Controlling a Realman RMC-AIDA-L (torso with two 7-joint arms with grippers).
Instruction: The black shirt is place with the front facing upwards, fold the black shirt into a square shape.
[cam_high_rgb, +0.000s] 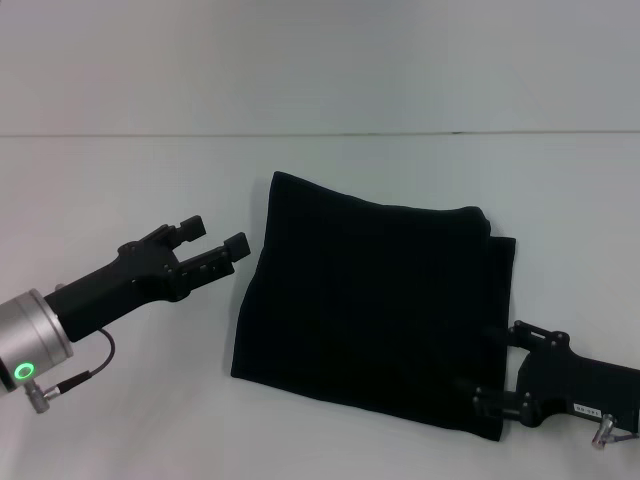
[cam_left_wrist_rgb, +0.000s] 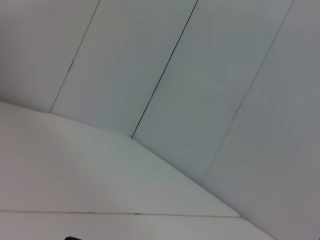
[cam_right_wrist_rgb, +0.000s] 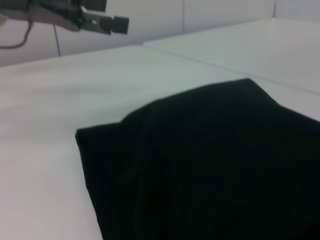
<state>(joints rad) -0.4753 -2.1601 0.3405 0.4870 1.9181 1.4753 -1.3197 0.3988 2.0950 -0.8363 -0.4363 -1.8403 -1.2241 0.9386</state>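
The right gripper (cam_high_rgb: 487, 378), jaws apart, sits at the near right corner of the black shirt (cam_high_rgb: 370, 310), already a rough square on the white table (cam_high_rgb: 120, 180). Soft, limp cloth; pinch corners. Beyond, left gripper (cam_high_rgb: 215, 235) hovers open beside its left edge.

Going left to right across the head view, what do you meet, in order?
Left gripper, fingers apart, beside the shirt's left edge → black shirt, folded into a rough square on the table → right gripper, at the shirt's near right corner.
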